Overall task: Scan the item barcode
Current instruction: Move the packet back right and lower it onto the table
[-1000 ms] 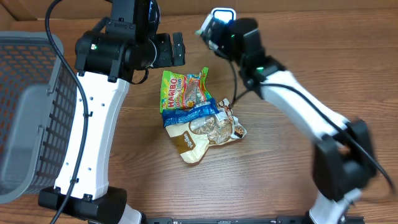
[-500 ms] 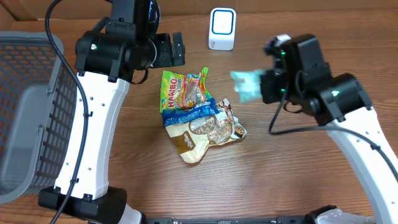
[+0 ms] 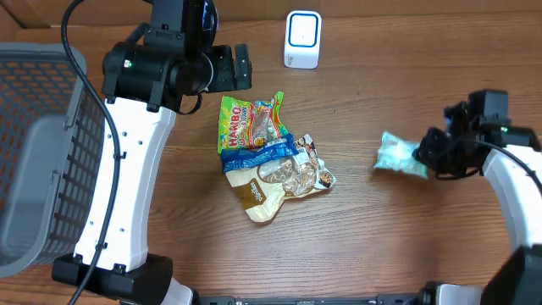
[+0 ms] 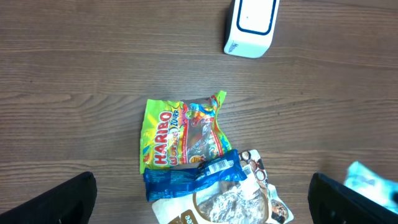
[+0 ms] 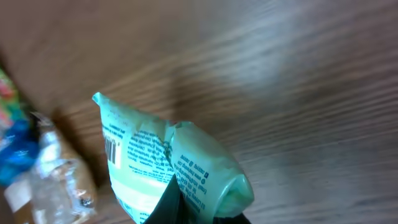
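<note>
Green pouch [image 3: 398, 156] carried rightward, right jaws clamped

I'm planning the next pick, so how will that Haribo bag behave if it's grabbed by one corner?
The Haribo bag is crinkled film, so it will probably flop and sag. It lies flat and looks light. The blue packet seems to overlap its lower edge, so lifting may drag that along.

HARIBO is printed on the gummy bag [image 4: 177, 140]
</note>
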